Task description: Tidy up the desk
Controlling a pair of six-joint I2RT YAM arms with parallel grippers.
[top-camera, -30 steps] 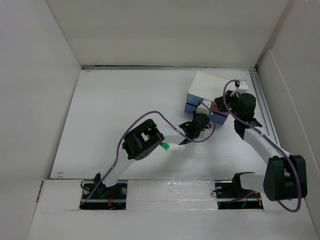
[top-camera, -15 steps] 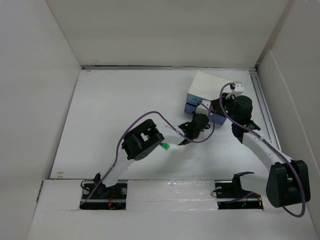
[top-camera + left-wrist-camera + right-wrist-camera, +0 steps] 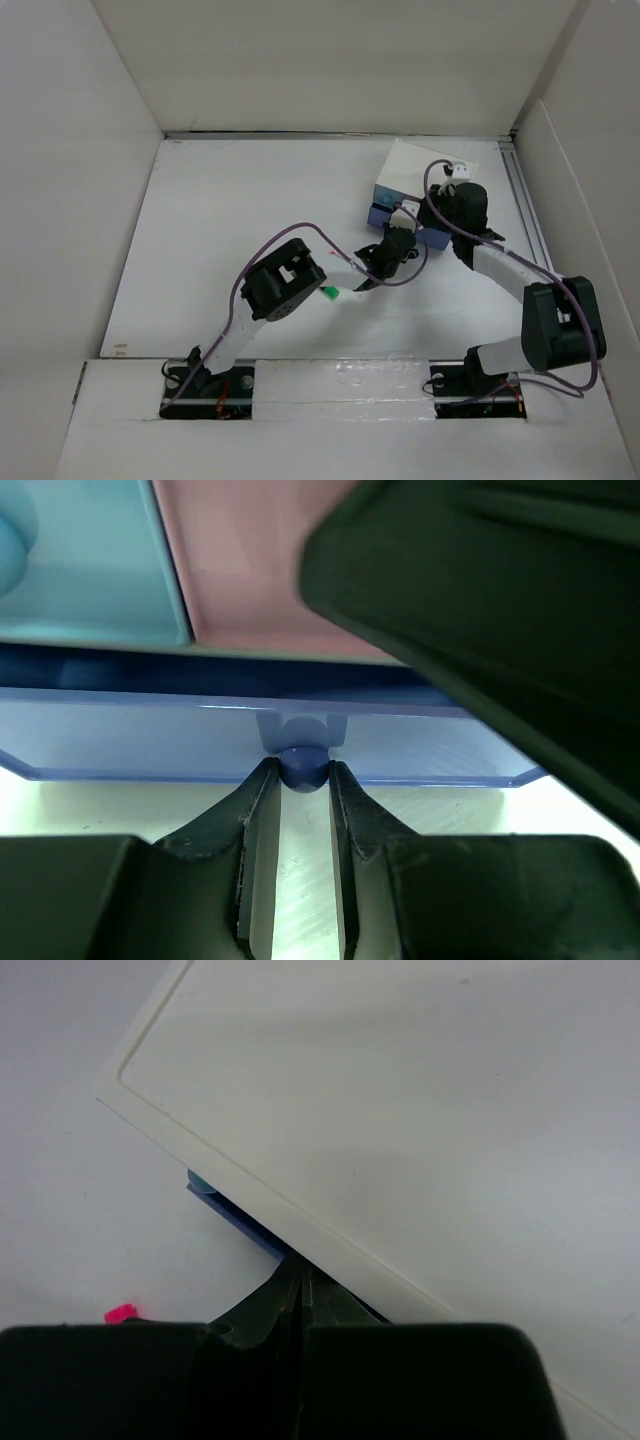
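I noted the left gripper [image 3: 302, 773] pinching the blue drawer knob [image 3: 303, 764], with the desk [image 3: 250, 200] just beneath its jaws. The right gripper [image 3: 298, 1274], closed tight, hung over the white box [image 3: 400, 1110] at far right.

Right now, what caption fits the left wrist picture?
The left jaws pinch the round knob on the blue drawer.

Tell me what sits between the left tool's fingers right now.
The round blue knob on the lower blue drawer sits there, with the left tool closed on its sides. The left wrist view shows this.
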